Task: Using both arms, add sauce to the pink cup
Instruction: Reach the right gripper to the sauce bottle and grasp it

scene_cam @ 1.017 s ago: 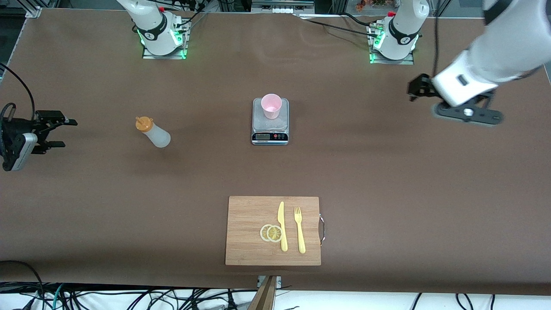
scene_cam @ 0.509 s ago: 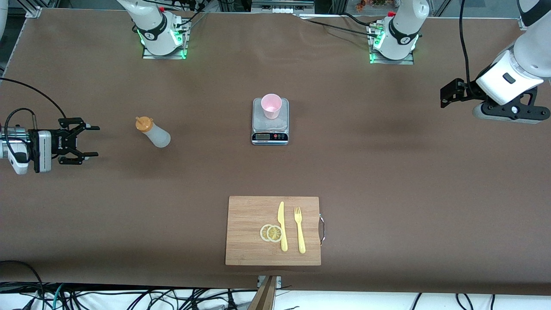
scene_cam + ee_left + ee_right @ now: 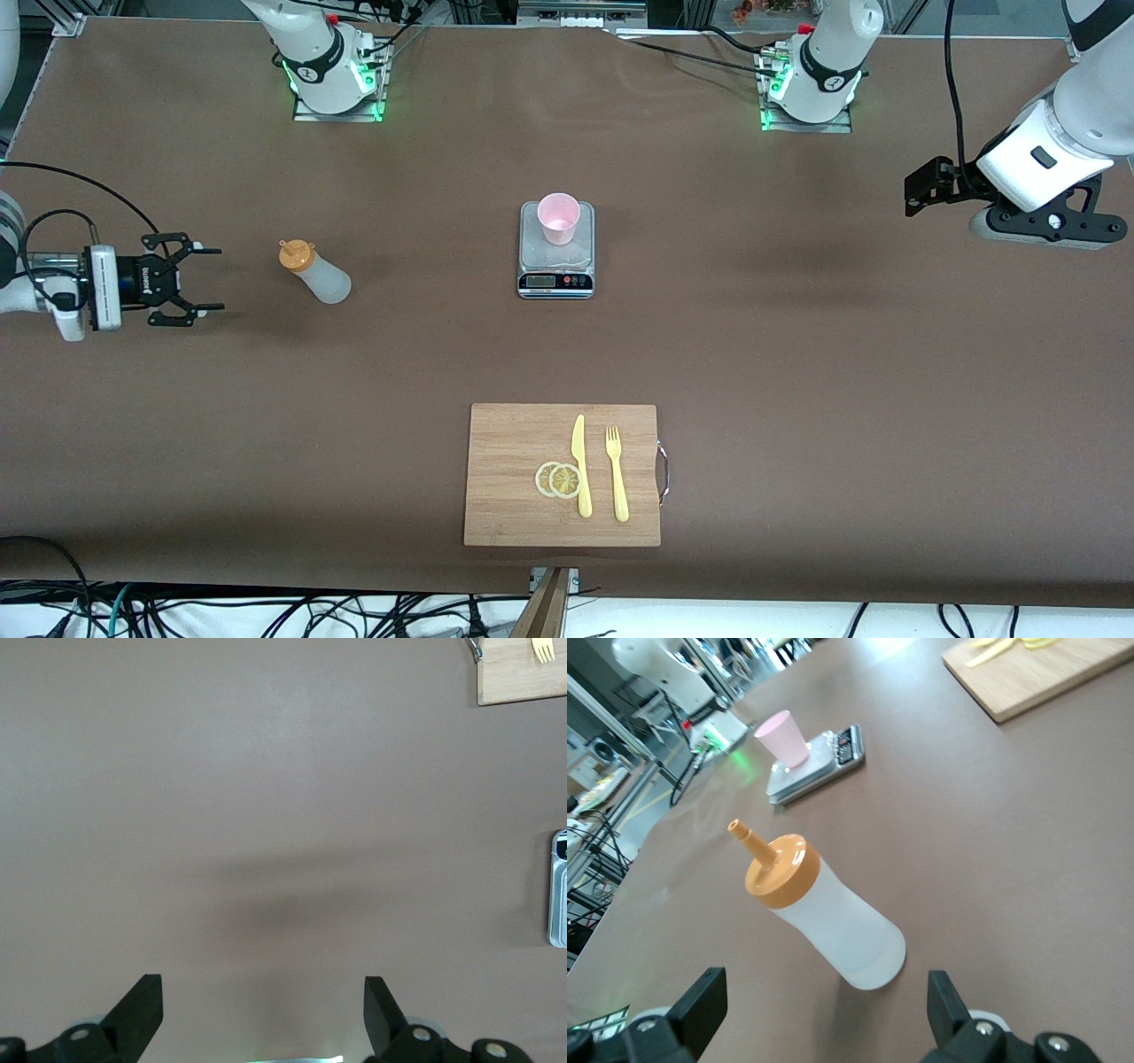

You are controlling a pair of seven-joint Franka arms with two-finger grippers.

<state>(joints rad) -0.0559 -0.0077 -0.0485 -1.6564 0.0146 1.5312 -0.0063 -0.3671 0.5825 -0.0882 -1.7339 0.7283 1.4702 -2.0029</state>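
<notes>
The right tool is released, its two fingers spread wide and pointing at the sauce bottle from the right arm's end of the tabletop, clear of the bottle. The right wrist view brings that bottle up close, standing upright with its orange nozzle cap, framed between the two black fingertips; farther off it catches the pink cup sitting on a small kitchen scale.

The left tool hangs released over bare tabletop at the left arm's end, well apart from cup and bottle. Its wrist view shows mostly brown surface and its own spread fingertips, with only an edge of the scale and a corner of the cutting board with the fork's tines.

Only the front view shows the whole wooden cutting board, nearer the camera, carrying a yellow knife, a yellow fork and two lemon slices.
</notes>
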